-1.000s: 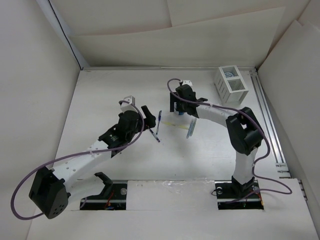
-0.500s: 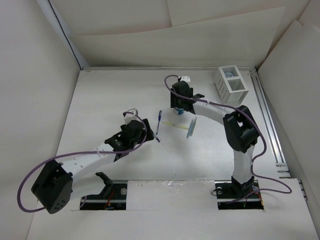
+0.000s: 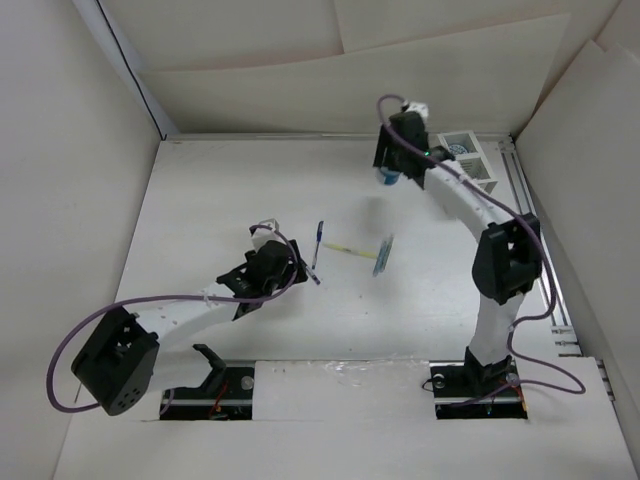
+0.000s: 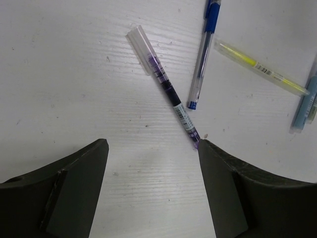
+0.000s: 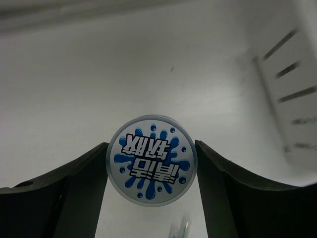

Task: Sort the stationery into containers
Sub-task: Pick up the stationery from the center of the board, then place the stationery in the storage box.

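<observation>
Far back at the table's right side, my right arm reaches long, right gripper (image 3: 391, 172) clamped on a blue-and-white roll (image 5: 152, 167) near the organizer box (image 3: 480, 178) — my left gripper (image 4: 152, 166) hangs low, jaws apart, over a purple pen (image 4: 168, 91).

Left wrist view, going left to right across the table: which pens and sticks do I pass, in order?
Purple pen → blue pen → yellow stick → light-blue stick, which sits at the right edge of the picture.
</observation>
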Robot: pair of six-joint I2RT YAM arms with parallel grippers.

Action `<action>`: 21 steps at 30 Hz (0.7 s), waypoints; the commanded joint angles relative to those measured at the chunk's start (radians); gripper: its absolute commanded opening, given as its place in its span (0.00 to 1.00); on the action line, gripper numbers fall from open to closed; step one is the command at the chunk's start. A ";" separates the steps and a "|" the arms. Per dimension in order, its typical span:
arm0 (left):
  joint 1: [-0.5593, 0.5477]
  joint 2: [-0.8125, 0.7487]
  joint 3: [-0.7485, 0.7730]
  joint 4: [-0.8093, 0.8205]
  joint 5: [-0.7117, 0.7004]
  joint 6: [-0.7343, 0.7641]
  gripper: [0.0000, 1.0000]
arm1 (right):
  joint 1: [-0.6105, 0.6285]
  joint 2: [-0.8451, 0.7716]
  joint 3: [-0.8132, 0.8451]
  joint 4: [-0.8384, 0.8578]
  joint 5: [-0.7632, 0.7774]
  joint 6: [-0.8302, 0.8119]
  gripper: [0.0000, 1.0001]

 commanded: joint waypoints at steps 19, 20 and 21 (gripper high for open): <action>-0.002 0.073 0.036 0.067 0.007 0.031 0.65 | -0.445 0.169 0.578 -0.143 -0.064 -0.039 0.40; -0.002 0.073 0.036 0.067 0.007 0.031 0.65 | -0.445 0.178 0.588 -0.143 -0.064 -0.050 0.40; -0.002 0.073 0.036 0.067 0.007 0.031 0.65 | -0.454 0.187 0.597 -0.143 -0.064 -0.050 0.40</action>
